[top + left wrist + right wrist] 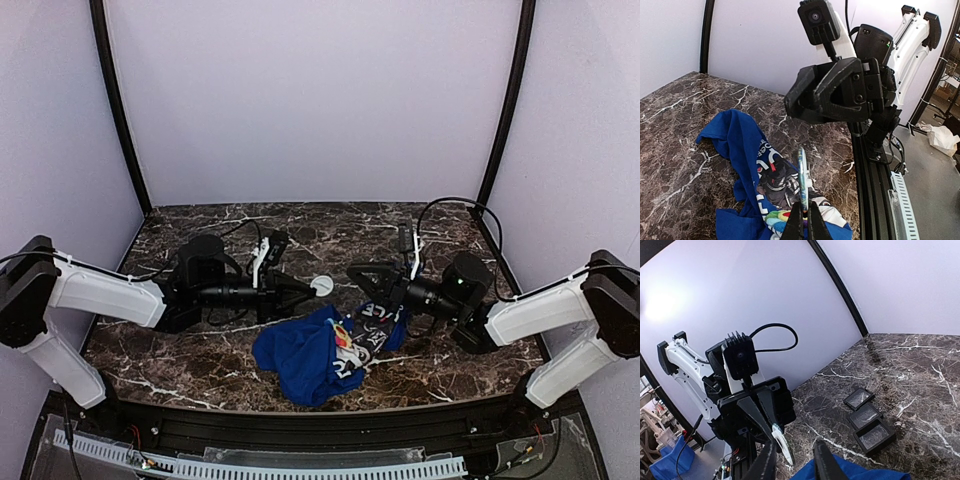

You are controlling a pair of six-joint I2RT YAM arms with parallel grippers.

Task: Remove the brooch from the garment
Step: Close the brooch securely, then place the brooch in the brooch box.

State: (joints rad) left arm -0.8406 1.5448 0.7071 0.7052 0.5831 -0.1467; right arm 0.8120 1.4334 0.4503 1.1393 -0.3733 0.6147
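Note:
The brooch (321, 285) is a small round pin held off the cloth, edge-on in the left wrist view (802, 170); its white back shows in the right wrist view (783, 445). My left gripper (308, 288) is shut on the brooch's lower edge (805, 202), just above the garment. The garment (300, 360) is a crumpled blue shirt with a printed picture (735, 135), lying near the table's front edge. My right gripper (358, 285) faces the left one, open and empty (794, 442), above the shirt's right end (860, 474).
Three small dark square trays (865, 415) lie in a row on the marble table, seen only in the right wrist view. The black front rail (875, 200) runs along the table's near edge. White walls with black corner posts (120, 110) enclose the table.

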